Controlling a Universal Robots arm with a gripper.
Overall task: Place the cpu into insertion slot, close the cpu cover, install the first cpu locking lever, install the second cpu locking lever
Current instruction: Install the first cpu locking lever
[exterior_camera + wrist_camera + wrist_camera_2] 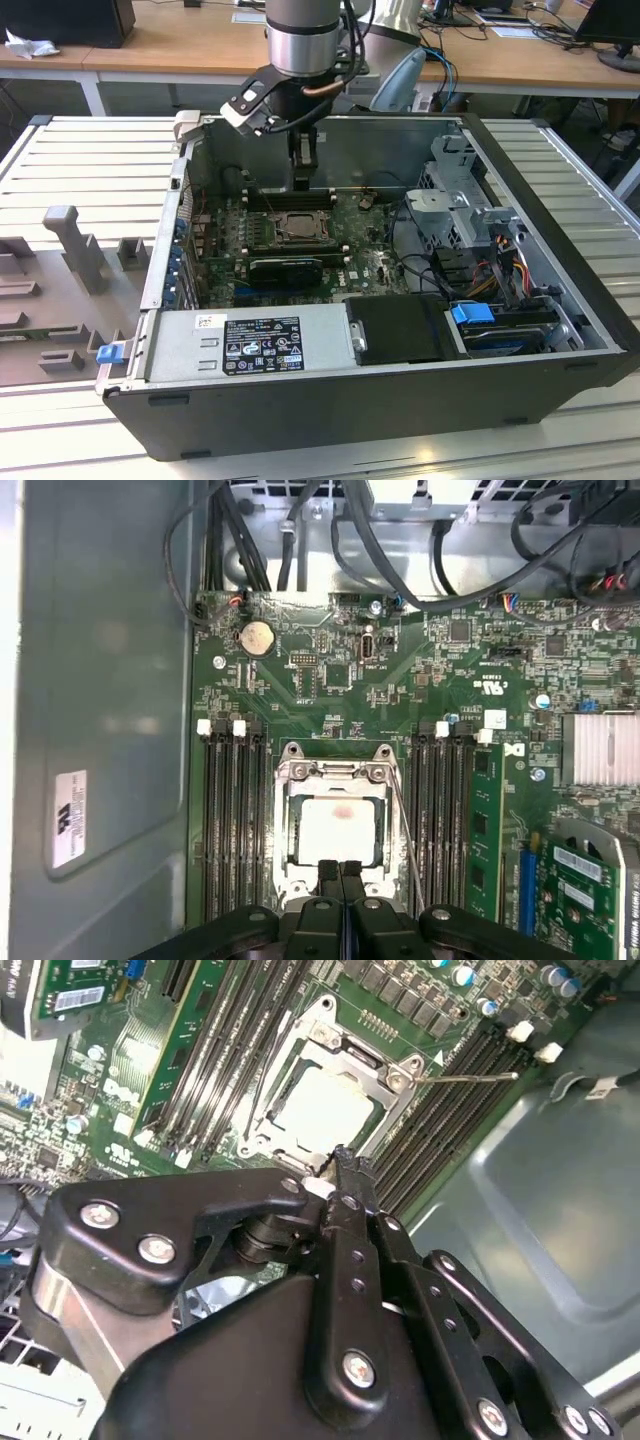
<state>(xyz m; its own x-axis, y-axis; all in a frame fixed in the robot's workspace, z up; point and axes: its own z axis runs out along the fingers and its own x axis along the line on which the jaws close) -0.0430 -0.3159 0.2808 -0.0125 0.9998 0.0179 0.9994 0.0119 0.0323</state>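
Note:
The cpu (338,830) lies flat in the insertion slot (297,228), its pale silver top (325,1110) facing up. The cpu cover (337,772) is down around it, the silvery frame (350,1055) ringing the chip. One thin locking lever (405,830) runs along the socket's side, and its rod (470,1077) sticks out over the black memory slots. My gripper (340,872) hangs just above the socket's edge with its black fingertips pressed together and nothing between them. It is also seen from the side (340,1165) and above the motherboard (303,165).
The open computer case (560,250) walls in the motherboard. Long memory slots (235,820) flank the socket on both sides. Black cables (300,540) cross over the board's edge. A black card (285,268) and drive cage (450,210) stand nearby.

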